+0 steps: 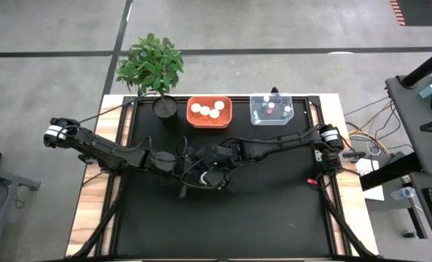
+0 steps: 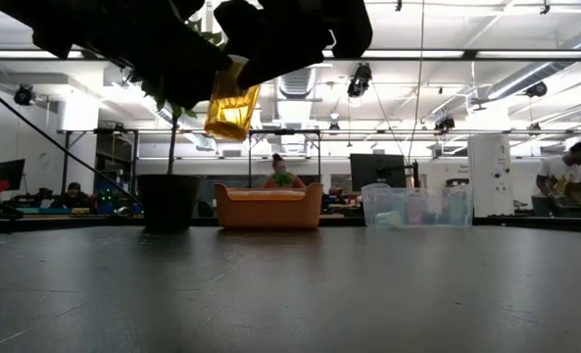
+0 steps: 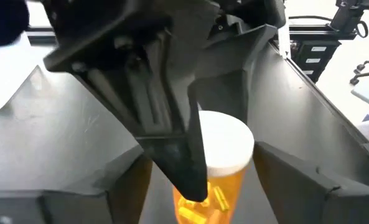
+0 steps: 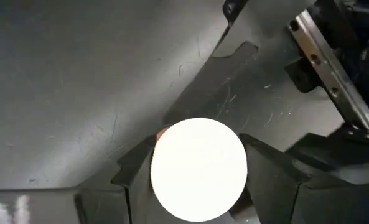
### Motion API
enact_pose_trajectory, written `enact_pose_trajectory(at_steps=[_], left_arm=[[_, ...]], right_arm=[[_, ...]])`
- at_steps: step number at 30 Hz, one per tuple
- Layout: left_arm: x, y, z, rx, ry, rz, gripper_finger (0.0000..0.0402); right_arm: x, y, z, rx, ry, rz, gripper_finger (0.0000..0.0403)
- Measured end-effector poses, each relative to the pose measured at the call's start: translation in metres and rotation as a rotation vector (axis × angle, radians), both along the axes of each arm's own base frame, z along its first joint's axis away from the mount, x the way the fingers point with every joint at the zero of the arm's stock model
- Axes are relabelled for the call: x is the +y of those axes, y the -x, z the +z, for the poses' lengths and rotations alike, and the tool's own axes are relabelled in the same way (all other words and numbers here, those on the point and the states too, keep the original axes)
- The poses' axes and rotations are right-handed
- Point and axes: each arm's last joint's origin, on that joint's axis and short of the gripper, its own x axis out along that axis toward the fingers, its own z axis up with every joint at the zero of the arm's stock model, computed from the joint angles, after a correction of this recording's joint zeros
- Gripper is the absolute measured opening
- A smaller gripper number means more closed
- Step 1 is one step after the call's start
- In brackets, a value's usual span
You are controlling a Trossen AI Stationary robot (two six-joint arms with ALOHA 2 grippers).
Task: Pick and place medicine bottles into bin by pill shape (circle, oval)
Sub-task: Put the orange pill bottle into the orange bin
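Both arms meet mid-table, raised above the black mat [image 1: 274, 218]. Amber bottle [image 2: 231, 101] with white cap [image 4: 198, 169] hangs in the air between them, tilted, yellow oblong pills visible through the wall in the left wrist view. Right gripper [image 4: 200, 180] pinches it at the cap end, a finger on each side of the cap. Left gripper [image 3: 209, 205] is around the bottle body, but its fingers stand spread with a gap either side, not pressing it. Along the far edge of the table: potted plant [image 1: 154, 69], then orange bin [image 1: 209, 111] holding several white-capped bottles, then clear bin [image 1: 272, 109] holding small bottles with pink and white caps. The bins sit just beside each other, well apart from the grippers. The two arms crowd each other, hiding much of the bottle from above. People sit at desks in the room behind.
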Motion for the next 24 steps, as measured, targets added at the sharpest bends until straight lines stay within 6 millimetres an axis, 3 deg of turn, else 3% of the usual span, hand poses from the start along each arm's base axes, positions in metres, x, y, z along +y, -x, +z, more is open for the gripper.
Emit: enact_pose_trajectory(at_steps=[5, 11, 18, 24], left_arm=[[0.001, 0.001, 0.0, 0.005, -0.054, -0.015, 0.0289], [0.002, 0.007, 0.008, -0.025, -0.124, -0.018, 0.0294], [0.009, 0.026, 0.023, -0.033, -0.177, 0.033, 0.0295], [0.013, 0.045, 0.032, -0.101, -0.185, 0.052, 0.0295]], right_arm=[[0.0, 0.0, 0.0, 0.011, -0.01, -0.013, 0.0197], [-0.001, 0.003, -0.002, 0.047, -0.025, -0.036, 0.0197], [-0.006, 0.008, -0.005, 0.123, -0.023, -0.102, 0.0197], [-0.02, 0.016, -0.002, 0.166, 0.11, -0.24, 0.0198]])
